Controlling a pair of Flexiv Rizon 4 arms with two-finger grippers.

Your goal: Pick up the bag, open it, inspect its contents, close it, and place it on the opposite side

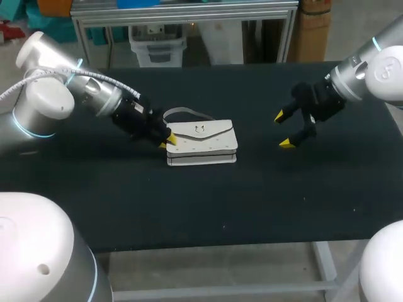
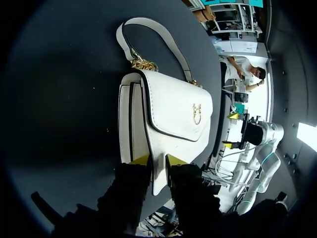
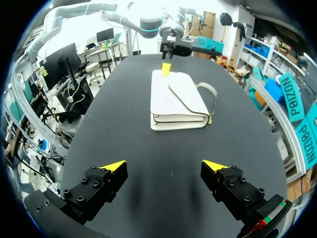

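**Head view.** We see the white bag [image 1: 201, 141] lying flat on the black table [image 1: 126, 201], a little left of the table's middle. Its flap [image 1: 208, 130] is folded down, and its strap [image 1: 186, 113] curls out on the table behind it. Our left gripper [image 1: 169, 141] comes in from the left and meets the bag at its left end. Our right gripper [image 1: 283, 129] hangs over the table well to the right of the bag, apart from it, with its yellow tips spread wide and nothing between them.

**Left wrist view.** The left gripper [image 2: 158, 160] stands with its two tips close together. We see them at the near lower corner of the bag's front panel, one tip on each side. Ahead of the fingers lie the gold clasp [image 2: 197, 113] and the strap [image 2: 148, 22], which is joined to the bag [image 2: 131, 119] by a gold chain.

**Right wrist view.** The right gripper [image 3: 164, 165] is released over bare table. The bag [image 3: 176, 99] lies ahead of it, and the left gripper [image 3: 166, 68] is at the bag's far end.
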